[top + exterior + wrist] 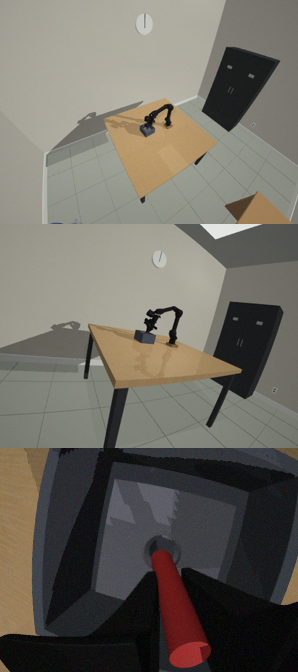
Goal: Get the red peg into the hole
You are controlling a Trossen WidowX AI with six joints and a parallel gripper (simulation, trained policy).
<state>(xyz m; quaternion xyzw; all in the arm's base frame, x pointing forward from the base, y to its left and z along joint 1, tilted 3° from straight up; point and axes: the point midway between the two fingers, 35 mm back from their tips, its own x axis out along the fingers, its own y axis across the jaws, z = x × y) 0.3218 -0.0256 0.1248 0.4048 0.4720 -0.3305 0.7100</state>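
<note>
My gripper is shut on the red peg and points down into the open box from above. The peg slants between the fingers. The grey-blue box stands on the table. In the wrist view the light grey plate lies at its bottom, with the round hole near the plate's middle. The peg's far end overlaps the near part of the hole in that view. Its height over the hole cannot be told.
The wooden table carries the box and the arm's base, which stands to the right of the box in the top and exterior views. The box's walls are below the fingers. Shadow falls across part of the plate.
</note>
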